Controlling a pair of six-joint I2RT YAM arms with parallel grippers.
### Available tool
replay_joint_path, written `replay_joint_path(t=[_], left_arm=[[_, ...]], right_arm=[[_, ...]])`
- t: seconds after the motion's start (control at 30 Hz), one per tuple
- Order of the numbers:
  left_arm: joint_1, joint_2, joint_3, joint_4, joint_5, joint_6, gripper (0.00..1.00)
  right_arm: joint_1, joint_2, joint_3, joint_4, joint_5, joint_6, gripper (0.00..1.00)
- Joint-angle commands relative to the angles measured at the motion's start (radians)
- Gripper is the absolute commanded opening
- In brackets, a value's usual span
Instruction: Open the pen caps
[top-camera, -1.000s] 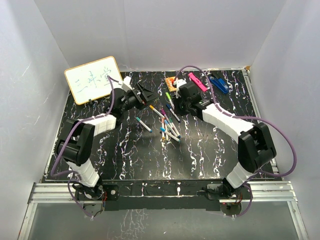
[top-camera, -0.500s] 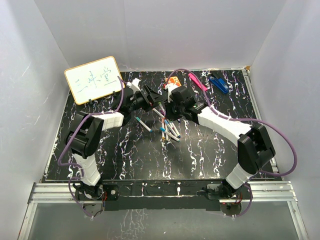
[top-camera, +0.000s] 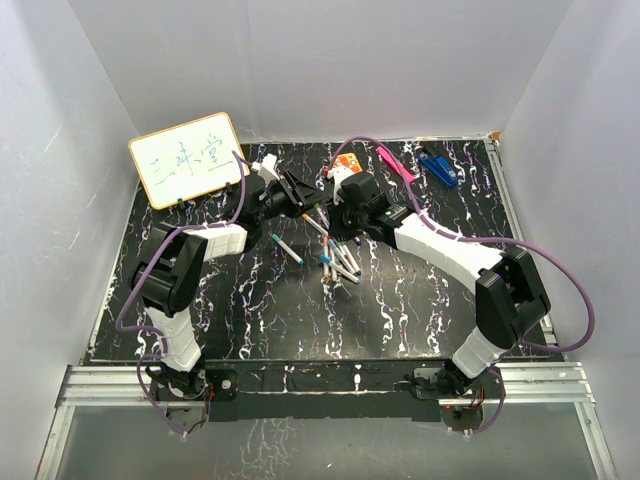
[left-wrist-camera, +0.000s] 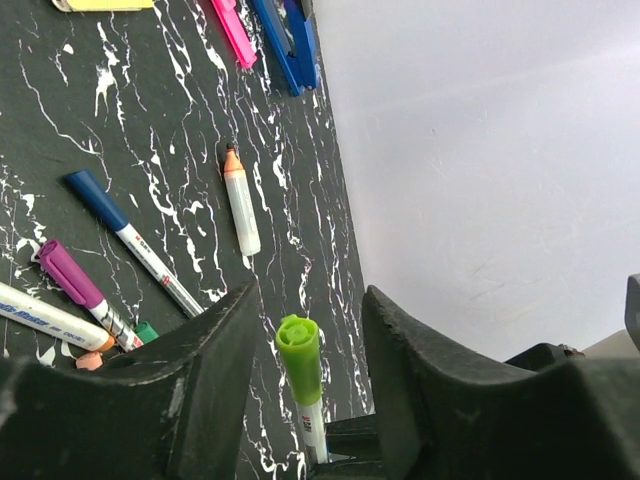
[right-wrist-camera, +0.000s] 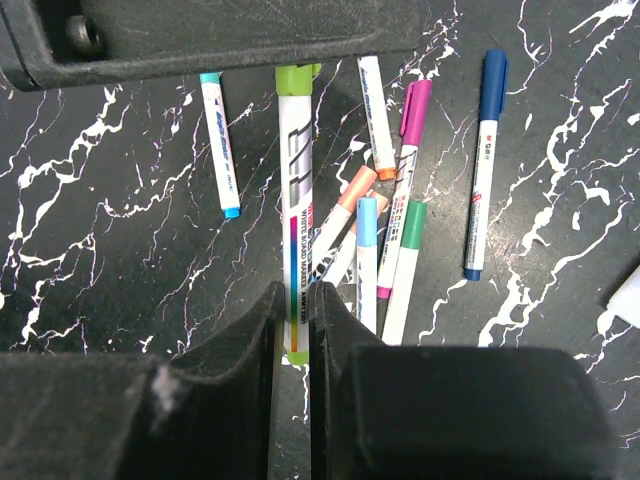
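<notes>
My right gripper is shut on the white barrel of a pen and holds it off the table. The pen's green cap points at my left gripper. The left jaws stand on either side of the cap with a narrow gap on each side, so they are open. From above, the two grippers, left and right, meet at the back middle of the table. Several capped pens lie in a loose pile under them. A teal-capped pen lies apart on the left.
A small whiteboard leans at the back left. An orange card, a pink clip and a blue clip lie at the back right. White walls close in three sides of the black marbled table.
The left gripper has swung right to meet the right gripper, and its jaws have narrowed around the green cap. The right gripper has carried the pen left, towards it.
</notes>
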Motion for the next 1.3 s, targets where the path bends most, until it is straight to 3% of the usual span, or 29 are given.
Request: replay_joint_path(t=[0.0, 0.17, 0.3, 0.33, 0.37, 0.4, 0.43, 0.53, 0.57, 1.0, 1.2, 1.27], left_arm=[[-0.005, -0.028, -0.016, 0.051, -0.006, -0.005, 0.41], [-0.005, -0.029, -0.019, 0.054, 0.006, -0.003, 0.24], [-0.005, -0.024, -0.021, 0.076, 0.026, -0.012, 0.0], [-0.005, -0.02, -0.018, 0.076, 0.029, -0.013, 0.0], [-0.005, -0.02, -0.016, 0.076, 0.034, -0.014, 0.0], [-0.005, -0.019, -0.015, 0.074, 0.039, -0.014, 0.0], [-0.005, -0.022, -0.013, 0.073, 0.044, -0.013, 0.0], [-0.005, -0.033, -0.013, 0.066, 0.048, -0.014, 0.0], [-0.005, -0.037, -0.015, 0.064, 0.045, -0.014, 0.0], [-0.033, -0.08, -0.029, 0.057, 0.034, -0.025, 0.0], [-0.039, -0.092, -0.031, 0.047, 0.028, -0.022, 0.0], [-0.039, -0.095, -0.031, 0.042, 0.026, -0.019, 0.0]], right_arm=[[0.008, -0.036, 0.046, 0.039, 0.005, -0.001, 0.0], [0.007, -0.039, 0.043, 0.037, 0.011, -0.004, 0.0], [0.008, -0.042, 0.044, 0.038, 0.019, -0.007, 0.0], [0.008, -0.041, 0.047, 0.038, 0.019, -0.007, 0.0], [0.008, -0.039, 0.05, 0.037, 0.02, -0.007, 0.06], [0.007, -0.038, 0.053, 0.037, 0.022, -0.008, 0.28], [0.007, -0.036, 0.056, 0.036, 0.024, -0.009, 0.38], [0.008, -0.024, 0.07, 0.036, 0.027, -0.014, 0.58], [0.008, -0.016, 0.076, 0.037, 0.029, -0.016, 0.59], [0.007, 0.102, 0.18, 0.023, 0.039, 0.002, 0.54], [0.007, 0.117, 0.195, 0.024, 0.044, 0.002, 0.4], [0.007, 0.118, 0.199, 0.024, 0.045, 0.004, 0.29]])
